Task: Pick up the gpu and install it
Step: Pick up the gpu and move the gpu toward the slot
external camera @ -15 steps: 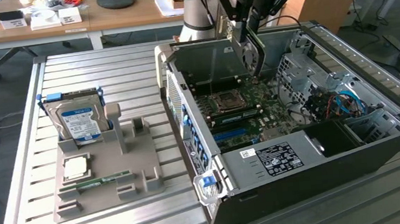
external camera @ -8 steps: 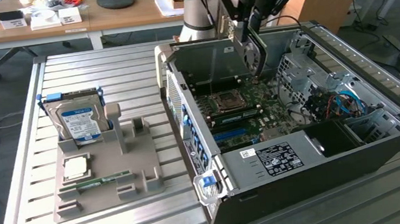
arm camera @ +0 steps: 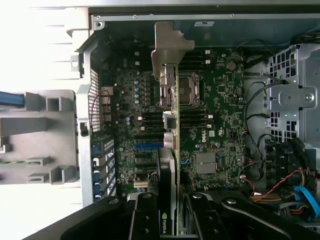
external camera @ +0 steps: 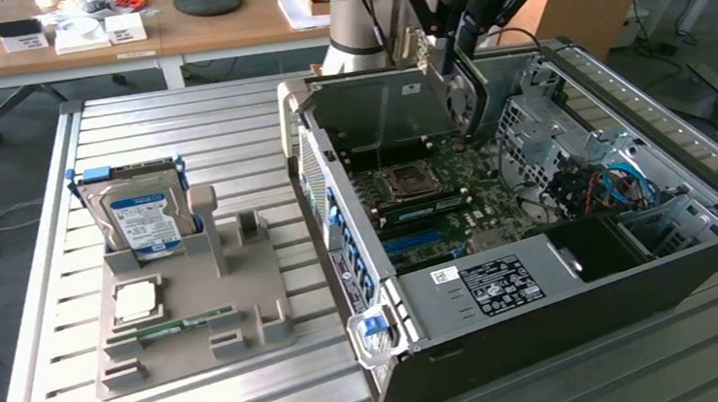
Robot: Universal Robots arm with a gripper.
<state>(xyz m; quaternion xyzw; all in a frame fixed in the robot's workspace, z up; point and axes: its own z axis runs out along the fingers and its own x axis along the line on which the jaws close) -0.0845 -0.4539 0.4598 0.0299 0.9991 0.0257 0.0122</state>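
Observation:
The gpu [arm camera: 174,125] hangs edge-on between my gripper's fingers [arm camera: 145,215]. Its green board and black cooler with an NVIDIA label run away from the wrist, and its silver end bracket [arm camera: 167,47] is farthest off. My gripper [arm camera: 172,202] is shut on the card's near end. In the exterior view, the gripper [external camera: 454,12] holds the gpu [external camera: 450,57] upright over the back of the open computer case [external camera: 676,261]. The card's lower end hangs well above the motherboard [external camera: 450,193] and the processor socket [external camera: 406,182].
On the exterior view's left, a grey parts holder [external camera: 186,313] on the slatted metal table [external camera: 197,127] carries a hard drive [external camera: 139,215], a processor chip [external camera: 136,298] and a memory stick [external camera: 182,326]. Blue and red cables [external camera: 612,189] lie inside the case. A wooden desk [external camera: 188,31] stands behind.

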